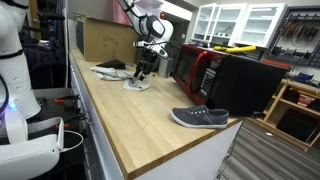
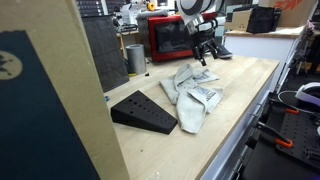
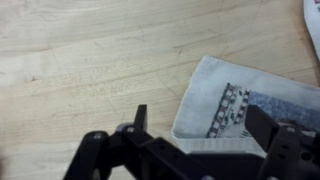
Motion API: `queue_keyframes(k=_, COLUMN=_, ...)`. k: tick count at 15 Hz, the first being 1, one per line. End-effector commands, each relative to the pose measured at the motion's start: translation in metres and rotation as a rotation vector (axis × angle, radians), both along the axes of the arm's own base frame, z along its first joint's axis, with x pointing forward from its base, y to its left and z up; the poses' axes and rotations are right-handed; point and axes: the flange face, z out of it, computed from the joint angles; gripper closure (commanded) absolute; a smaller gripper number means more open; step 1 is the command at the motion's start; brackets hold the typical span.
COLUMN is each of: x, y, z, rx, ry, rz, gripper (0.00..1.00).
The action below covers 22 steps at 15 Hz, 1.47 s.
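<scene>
Robot fingers are spread wide, released, holding nothing. In the wrist view the 2 fingers stand apart at the bottom of the picture. A pale towel with a grey patterned stripe lies between them and runs off to the right. Its left edge and corner sit on bare wood of the desk.

In an exterior view the fingers point down right over the towel, which lies crumpled on the desk toward its far end. The tips sit clear above the fabric. A grey shoe lies well apart, near the desk's near edge. A red microwave stands near the towel, and a cardboard box is at the far end.

In an exterior view from the opposite end, the fingers hang over the far part of the towel. A black wedge sits just beside the towel's near end, the 2 touching or nearly so. A metal cup stands near the red microwave, behind the towel.
</scene>
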Motion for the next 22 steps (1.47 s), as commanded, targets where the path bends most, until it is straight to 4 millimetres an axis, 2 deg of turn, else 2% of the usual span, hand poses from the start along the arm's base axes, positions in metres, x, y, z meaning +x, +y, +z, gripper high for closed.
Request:
queue_keyframes(k=1, x=-0.042, y=0.01, z=0.0, rx=0.042, ry=-0.055, rz=0.041, gripper=0.0)
queue_keyframes(k=4, x=-0.069, y=0.03, z=-0.016, rx=0.046, ry=-0.089, rz=0.06, gripper=0.0)
queue_keyframes(k=8, x=-0.086, y=0.058, z=-0.037, rx=0.061, ry=-0.123, rz=0.076, gripper=0.0)
queue_keyframes(k=9, x=-0.087, y=0.059, z=-0.039, rx=0.064, ry=-0.134, rz=0.078, gripper=0.21)
queue_keyframes(k=11, x=-0.084, y=0.056, z=-0.041, rx=0.065, ry=-0.162, rz=0.081, gripper=0.32)
queue_keyframes(k=17, x=-0.075, y=0.044, z=-0.032, rx=0.055, ry=-0.25, rz=0.082, gripper=0.8)
queue_keyframes(k=20, x=-0.074, y=0.042, z=-0.036, rx=0.042, ry=-0.266, rz=0.089, gripper=0.99)
queue_keyframes(k=22, x=-0.08, y=0.041, z=-0.042, rx=0.029, ry=-0.252, rz=0.108, gripper=1.0)
